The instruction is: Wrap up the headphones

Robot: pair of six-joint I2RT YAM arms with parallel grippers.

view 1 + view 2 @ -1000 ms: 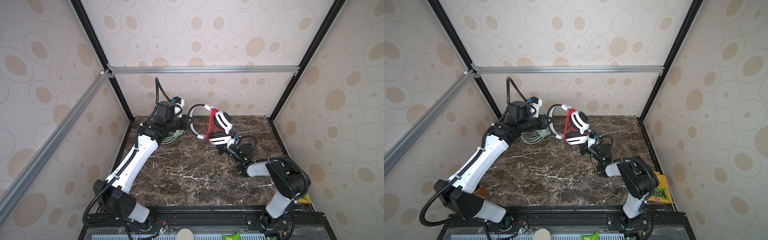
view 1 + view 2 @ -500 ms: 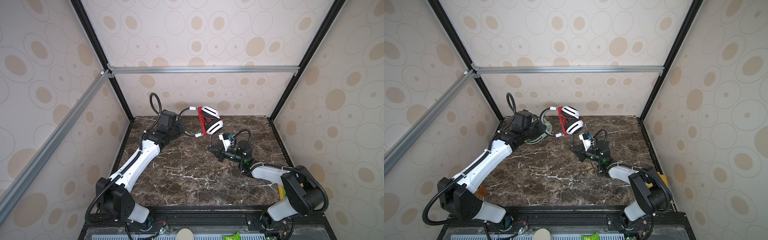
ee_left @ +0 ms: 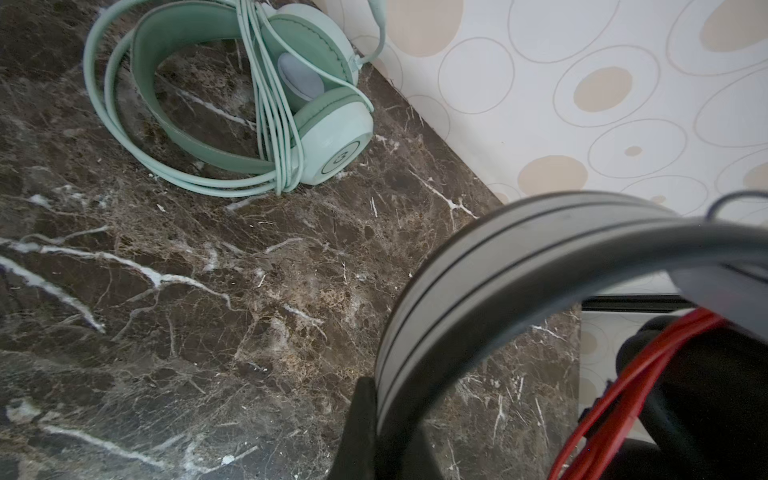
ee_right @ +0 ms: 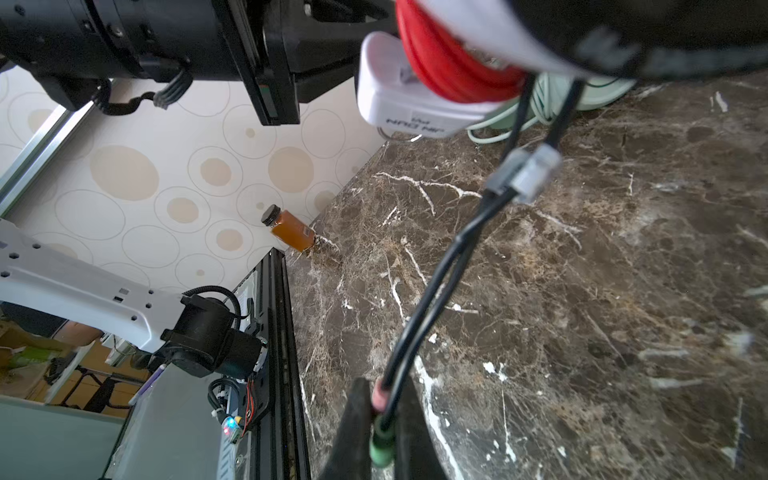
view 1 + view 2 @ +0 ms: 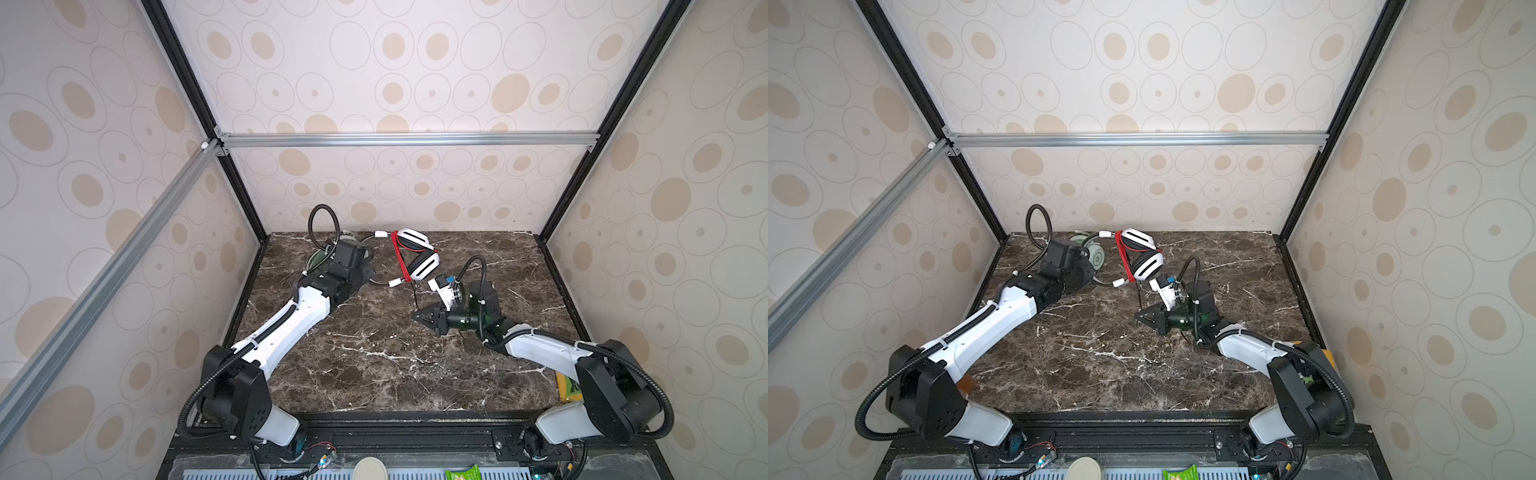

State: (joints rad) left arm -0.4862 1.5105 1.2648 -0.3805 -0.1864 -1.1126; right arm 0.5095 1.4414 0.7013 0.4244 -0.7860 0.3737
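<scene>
The white-and-black headset with silver band (image 5: 417, 257) is held over the back of the dark marble table (image 5: 374, 374) — band clenched in the left gripper (image 3: 376, 415). Its black plug lead (image 4: 436, 282) is pinched by the right gripper (image 4: 380, 415); light tension should be kept while winding onto the red coils (image 5: 400, 257).

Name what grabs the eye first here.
The white headphones with a bright red cable bundled around them, mid-back of the table, held by the headband in the shut left gripper. The right gripper pinches the cable's dark tail. Green headphones, cable already wound, sit in the back-left corner.
</scene>
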